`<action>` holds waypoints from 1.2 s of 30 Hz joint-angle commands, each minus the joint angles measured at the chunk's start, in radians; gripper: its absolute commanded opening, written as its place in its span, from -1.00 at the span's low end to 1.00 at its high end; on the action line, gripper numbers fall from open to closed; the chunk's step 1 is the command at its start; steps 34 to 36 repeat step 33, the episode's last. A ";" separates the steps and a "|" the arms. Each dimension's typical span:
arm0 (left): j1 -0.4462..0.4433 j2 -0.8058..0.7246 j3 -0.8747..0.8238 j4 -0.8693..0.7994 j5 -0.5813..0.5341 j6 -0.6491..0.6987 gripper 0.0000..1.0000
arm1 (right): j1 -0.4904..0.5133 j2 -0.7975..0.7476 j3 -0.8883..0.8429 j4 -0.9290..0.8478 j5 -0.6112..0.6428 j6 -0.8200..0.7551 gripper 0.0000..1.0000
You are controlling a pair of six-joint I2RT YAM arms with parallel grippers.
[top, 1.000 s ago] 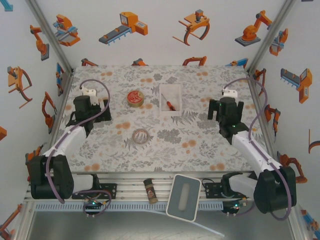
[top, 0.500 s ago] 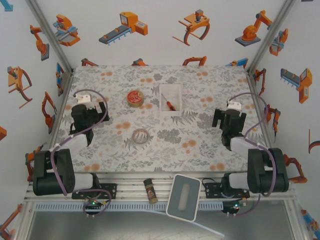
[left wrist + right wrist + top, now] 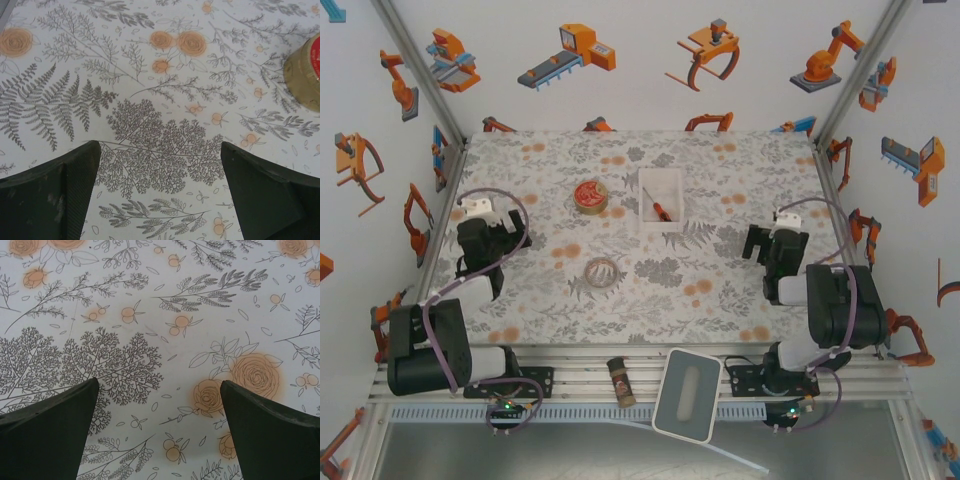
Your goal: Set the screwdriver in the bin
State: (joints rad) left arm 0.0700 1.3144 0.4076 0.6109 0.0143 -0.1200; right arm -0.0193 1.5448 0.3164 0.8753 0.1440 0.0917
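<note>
The small screwdriver (image 3: 660, 210) with its red-orange handle lies inside the white rectangular bin (image 3: 661, 226) at the table's middle back. My left gripper (image 3: 492, 238) hangs over the left side of the table, open, with only the flowered cloth between its fingers (image 3: 55, 192). My right gripper (image 3: 777, 247) hangs over the right side, also open and empty, its fingers (image 3: 272, 427) wide apart above the cloth. Both grippers are well away from the bin.
A round tin with red filling (image 3: 591, 195) sits left of the bin, its edge also in the left wrist view (image 3: 306, 75). A small ring-shaped lid (image 3: 604, 270) lies mid-table. A brown spice bottle (image 3: 620, 381) and a grey-white pad (image 3: 687, 395) rest on the near rail.
Both arms have folded back toward their bases, the left gripper drifting left and nearer, the right gripper right and nearer. The screwdriver stays in the bin.
</note>
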 commanded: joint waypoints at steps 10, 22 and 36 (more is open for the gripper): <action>-0.028 0.172 -0.038 0.248 0.023 0.039 0.95 | -0.005 0.000 0.050 0.037 -0.034 -0.013 0.99; -0.061 0.224 0.000 0.218 0.022 0.077 0.95 | -0.005 -0.002 0.053 0.029 -0.010 -0.006 0.99; -0.065 0.225 0.001 0.222 0.015 0.079 0.95 | -0.005 0.001 0.062 0.013 -0.065 -0.025 0.99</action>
